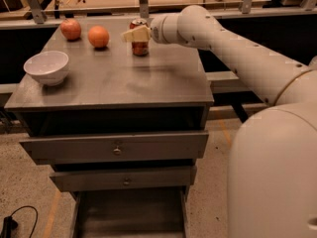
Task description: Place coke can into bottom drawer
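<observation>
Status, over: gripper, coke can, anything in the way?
Gripper at the coke can, rear of the cabinet top. Can upright there. Bottom drawer pulled open below. Nearest orange and bowl stand aside, off the path.

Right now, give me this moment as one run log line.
task: can not yet placed | end effector: at coke can | coke can: upright, rear of cabinet top | bottom drawer: open, without can

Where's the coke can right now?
In the camera view, the coke can stands upright at the back of the cabinet top, just right of the nearer orange, with the claw across its upper half.
</observation>
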